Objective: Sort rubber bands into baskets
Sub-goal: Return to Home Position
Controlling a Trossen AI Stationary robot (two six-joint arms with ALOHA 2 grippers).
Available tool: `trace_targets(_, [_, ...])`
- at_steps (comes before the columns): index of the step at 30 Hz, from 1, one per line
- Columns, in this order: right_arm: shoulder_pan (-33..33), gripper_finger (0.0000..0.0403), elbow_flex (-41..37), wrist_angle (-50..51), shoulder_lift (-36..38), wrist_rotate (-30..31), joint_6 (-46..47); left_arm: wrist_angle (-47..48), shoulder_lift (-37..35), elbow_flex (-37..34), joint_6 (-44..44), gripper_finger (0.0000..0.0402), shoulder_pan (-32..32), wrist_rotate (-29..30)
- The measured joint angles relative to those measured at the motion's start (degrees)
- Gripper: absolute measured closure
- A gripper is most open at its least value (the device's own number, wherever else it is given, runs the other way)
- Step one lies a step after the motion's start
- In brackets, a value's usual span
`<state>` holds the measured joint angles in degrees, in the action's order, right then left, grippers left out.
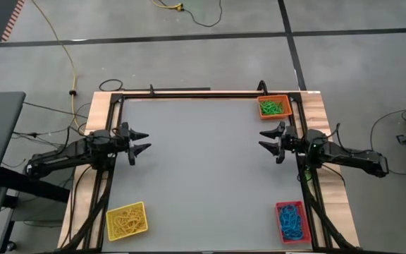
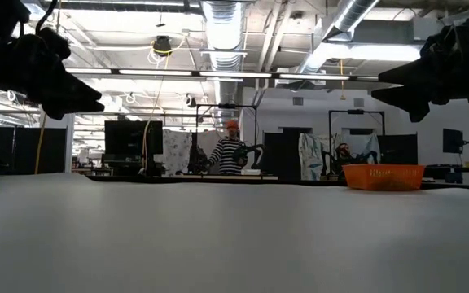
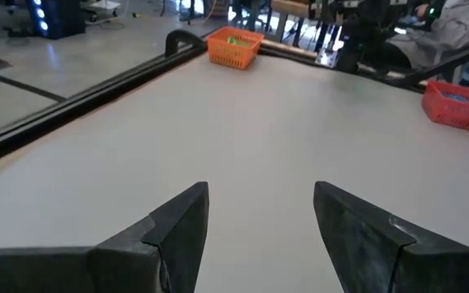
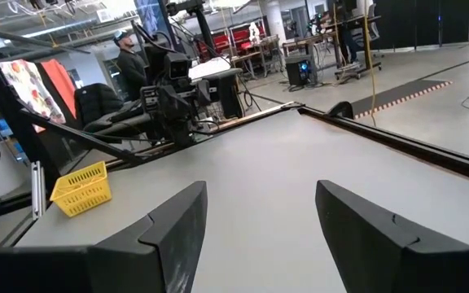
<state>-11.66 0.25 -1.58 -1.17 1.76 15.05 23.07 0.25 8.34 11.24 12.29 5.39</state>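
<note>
Left claw (image 1: pixel 143 141) and right claw (image 1: pixel 266 138) hang part open. Tangled yellow bands (image 1: pixel 125 224) lie in the yellow basket (image 1: pixel 126 206), green bands (image 1: pixel 273 108) in the orange basket (image 1: pixel 274 97), blue bands (image 1: pixel 292 222) in the red basket (image 1: pixel 278 221).

Three baskets stand on the table (image 1: pixel 203 169), each with rubber bands (image 1: pixel 273 106) in it: the far-right basket (image 1: pixel 274 116), the near-left basket (image 1: pixel 127 206) and the near-right basket (image 1: pixel 279 222). The left gripper (image 1: pixel 141 142) and the right gripper (image 1: pixel 268 139) face each other across the middle, well apart.
</note>
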Motion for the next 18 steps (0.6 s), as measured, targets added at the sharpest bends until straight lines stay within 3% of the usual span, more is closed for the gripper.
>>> trace_targets(18, [0.0, 0.0143, 0.0, -0.1, 0.0, 0.0, 0.0, 2.7, 0.0, 0.0, 0.0, 0.0190, 0.0, 0.0])
